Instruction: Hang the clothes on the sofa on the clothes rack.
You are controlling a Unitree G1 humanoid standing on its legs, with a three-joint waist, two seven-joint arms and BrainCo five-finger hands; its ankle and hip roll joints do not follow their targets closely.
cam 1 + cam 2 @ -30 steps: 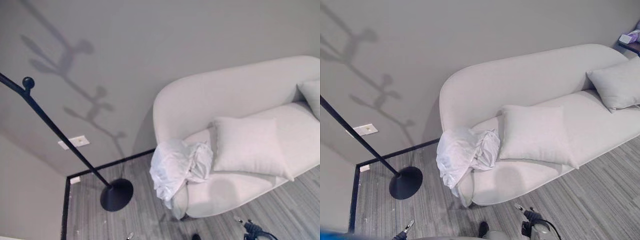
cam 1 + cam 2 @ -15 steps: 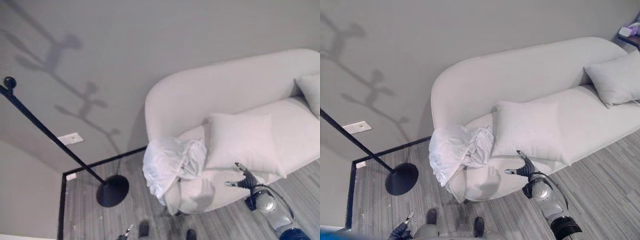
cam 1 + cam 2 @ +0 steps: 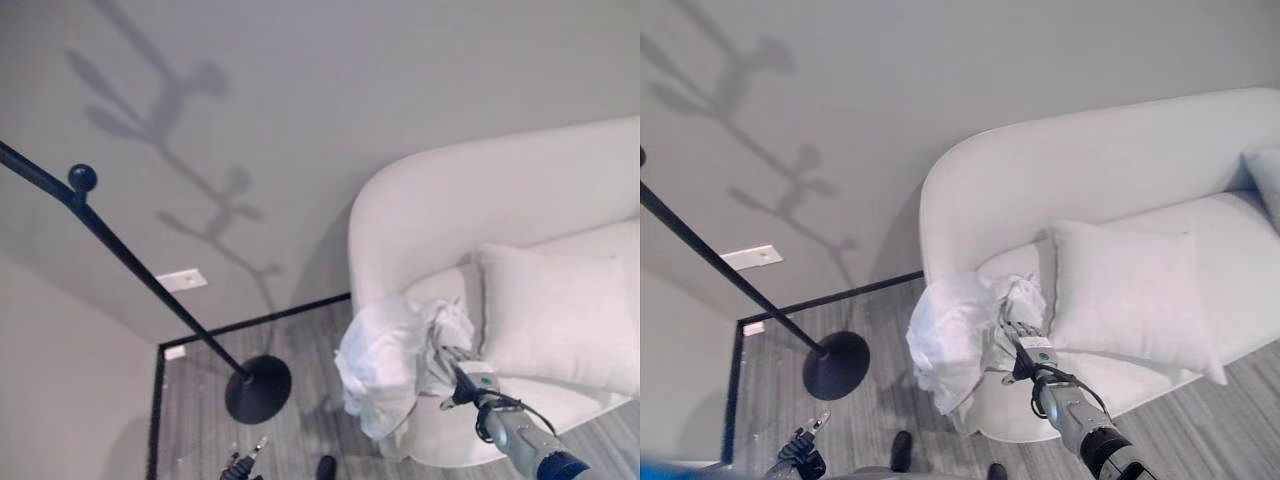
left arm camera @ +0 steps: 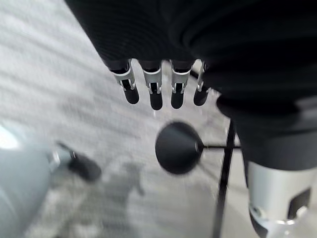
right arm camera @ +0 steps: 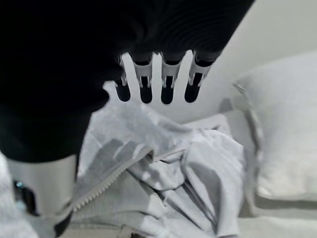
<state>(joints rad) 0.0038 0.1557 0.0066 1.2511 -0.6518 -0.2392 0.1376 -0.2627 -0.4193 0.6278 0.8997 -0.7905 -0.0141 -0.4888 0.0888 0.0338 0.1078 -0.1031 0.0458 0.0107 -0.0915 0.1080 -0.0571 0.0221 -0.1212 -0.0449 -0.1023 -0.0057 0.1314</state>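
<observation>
The white clothes [image 3: 962, 338] lie in a crumpled heap on the left end of the sofa [image 3: 1090, 200], draped over its rounded front edge. The heap has no clear long axis; its lower part hangs down toward the floor [image 3: 770, 390], and its upper folds rest against the seat, just beside a square cushion [image 3: 1130, 300]. In the right wrist view a zipper edge [image 5: 96, 191] runs slanting through the folds, so the piece seems to be a jacket, but I cannot tell where the collar or sleeves are.

The right hand [image 3: 1023, 338] reaches to the heap from the front, its fingers [image 5: 168, 82] straight and spread just above the cloth; they hold nothing. Whether the tips touch the cloth is hard to see.

The left hand [image 3: 803, 447] is well above the floor, fingers [image 4: 156, 89] straight and empty.

The clothes rack [image 3: 150, 290] stands left of the sofa, well apart from the clothes: a black pole on a round base [image 3: 258, 388]. Its top is cut off by the picture edge; one ball-tipped peg [image 3: 82, 179] shows.
</observation>
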